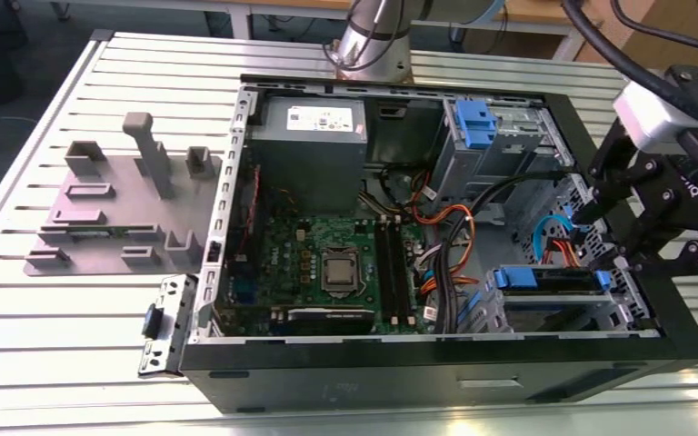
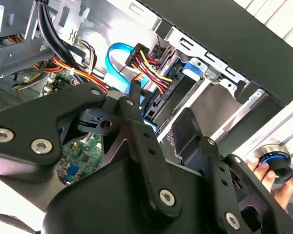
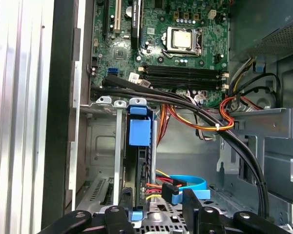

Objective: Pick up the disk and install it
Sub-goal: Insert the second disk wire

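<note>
Going left to right in the exterior view, past the grey stand [image 1: 119, 213] at 9 o'clock and into the open case [image 1: 324, 381], the disk [image 1: 549, 279] sat at about 4 o'clock, on edge in its cage slot. My gripper [image 3: 156, 213] was open in the first wrist view, a finger on each side of the disk's cabled end and seemingly clear of it. To do this step well, I judged I should stay square to the slot and clear of the cables [image 3: 185, 184]. The disk showed as a thin dark slab in a blue bracket with a blue tab.
</note>
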Available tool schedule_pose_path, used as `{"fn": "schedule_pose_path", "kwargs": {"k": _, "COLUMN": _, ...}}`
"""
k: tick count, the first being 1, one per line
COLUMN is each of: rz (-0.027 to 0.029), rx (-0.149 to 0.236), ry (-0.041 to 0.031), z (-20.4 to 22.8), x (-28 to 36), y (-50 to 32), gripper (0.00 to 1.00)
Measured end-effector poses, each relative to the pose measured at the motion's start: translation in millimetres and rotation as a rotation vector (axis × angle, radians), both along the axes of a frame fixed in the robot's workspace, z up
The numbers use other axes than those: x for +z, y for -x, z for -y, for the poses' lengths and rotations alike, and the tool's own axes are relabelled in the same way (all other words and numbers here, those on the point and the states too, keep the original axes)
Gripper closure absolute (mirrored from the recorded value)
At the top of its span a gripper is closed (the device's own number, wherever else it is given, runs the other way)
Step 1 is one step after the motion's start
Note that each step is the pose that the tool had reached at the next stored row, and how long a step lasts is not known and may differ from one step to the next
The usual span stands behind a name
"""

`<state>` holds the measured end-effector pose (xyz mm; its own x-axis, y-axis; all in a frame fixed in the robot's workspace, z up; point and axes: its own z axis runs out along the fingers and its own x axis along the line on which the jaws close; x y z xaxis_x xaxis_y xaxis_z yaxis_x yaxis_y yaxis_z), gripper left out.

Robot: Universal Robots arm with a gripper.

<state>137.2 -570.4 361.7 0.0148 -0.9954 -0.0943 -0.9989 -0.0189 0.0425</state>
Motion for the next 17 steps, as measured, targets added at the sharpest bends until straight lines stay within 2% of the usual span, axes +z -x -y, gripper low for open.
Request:
{"fn": "schedule_pose_path", "kwargs": {"k": 6, "rz": 0.0000, "rx": 0.000, "ry": 0.0001, "z": 0.0, "x": -7.0, "y": 0.0, "gripper": 0.47}}
{"fn": "schedule_pose_path", "kwargs": {"k": 15, "rz": 0.0000, "rx": 0.000, "ry": 0.0001, "z": 0.0, "x": -7.7, "y": 0.0, "gripper": 0.47}}
{"fn": "schedule_pose_path", "kwargs": {"k": 16, "rz": 0.0000, "rx": 0.000, "ry": 0.0001, "z": 0.0, "x": -7.7, "y": 0.0, "gripper": 0.49}}
{"fn": "schedule_pose_path", "kwargs": {"k": 17, "rz": 0.0000, "rx": 0.000, "ry": 0.0001, "z": 0.0, "x": -7.7, "y": 0.0, "gripper": 0.55}}
